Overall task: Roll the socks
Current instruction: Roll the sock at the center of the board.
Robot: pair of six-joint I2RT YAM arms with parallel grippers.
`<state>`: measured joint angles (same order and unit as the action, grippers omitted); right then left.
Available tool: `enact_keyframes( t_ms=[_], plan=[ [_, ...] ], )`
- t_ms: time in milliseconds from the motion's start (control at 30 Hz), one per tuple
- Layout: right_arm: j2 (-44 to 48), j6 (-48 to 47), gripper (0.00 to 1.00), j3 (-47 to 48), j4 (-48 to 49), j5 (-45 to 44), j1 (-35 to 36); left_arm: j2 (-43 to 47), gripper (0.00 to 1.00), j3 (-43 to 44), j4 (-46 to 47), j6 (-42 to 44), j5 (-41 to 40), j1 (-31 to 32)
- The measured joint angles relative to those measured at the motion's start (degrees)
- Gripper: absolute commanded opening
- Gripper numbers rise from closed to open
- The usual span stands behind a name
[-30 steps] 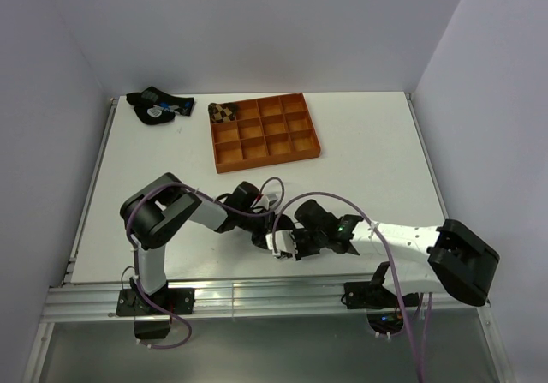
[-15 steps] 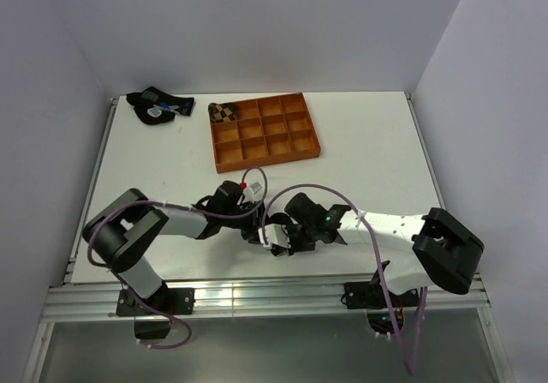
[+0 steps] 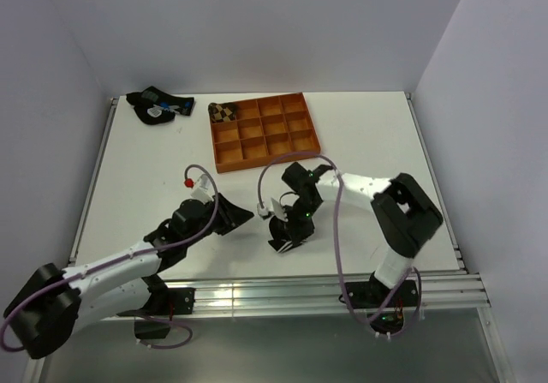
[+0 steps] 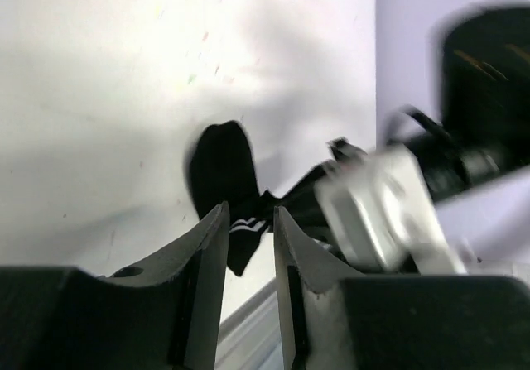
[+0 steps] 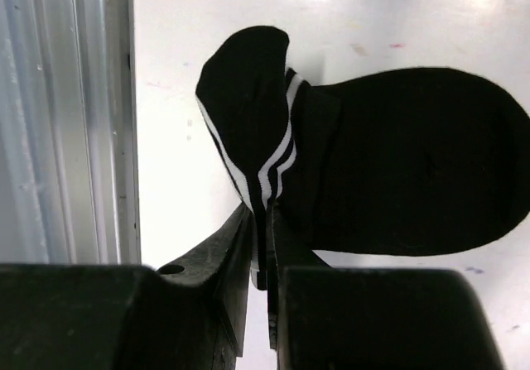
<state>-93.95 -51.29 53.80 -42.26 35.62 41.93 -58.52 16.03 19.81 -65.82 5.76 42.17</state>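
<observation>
Pinching the white-striped cuff of the black ankle sock [image 5: 397,163], the right gripper [image 5: 262,231] is pressed together on a fold of fabric; the rest of the sock lies flat on the table [image 5: 373,14] just past the fingertips, near the table's front rail. Reads as light, limp knit with decent friction, so I expect it to sag and unroll unless it's taken at the cuff or toe edge with the free end pinned. Left gripper [image 4: 248,213] is slightly spread on nothing, with the sock just beyond its tips, and the argyle sock [image 3: 224,111] sits well apart, bundled in the far-left corner compartment of the orange tray [image 3: 274,161].
</observation>
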Motion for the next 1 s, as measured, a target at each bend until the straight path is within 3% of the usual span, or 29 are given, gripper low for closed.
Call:
enact_keyframes(
  t_ms=[200, 333, 533, 733, 1000],
  plan=[
    [-18.3, -5.9, 0.11, 17.2, -16.9, 7.7, -7.1, 7.3, 0.33, 1.1, -6.2, 4.1, -16.9, 10.3],
    [-28.0, -6.7, 0.11, 24.7, -26.5, 12.4, -9.9, 1.3, 0.32, 4.6, -9.7, 7.9, -25.9, 17.9],
    [-33.3, -6.4, 0.12, 27.9, -33.2, 13.7, -10.6, -8.3, 0.42, 10.4, -9.8, 17.0, -36.4, 29.7],
    [-36.2, -5.4, 0.12, 29.2, -36.5, 14.0, -10.6, -13.7, 0.48, 13.2, -4.7, 28.0, -36.8, 31.7],
    [-37.7, -5.1, 0.13, 30.4, -38.1, 14.6, -10.9, -24.9, 0.49, 19.6, 0.3, 37.9, -25.9, 31.7]
  ],
)
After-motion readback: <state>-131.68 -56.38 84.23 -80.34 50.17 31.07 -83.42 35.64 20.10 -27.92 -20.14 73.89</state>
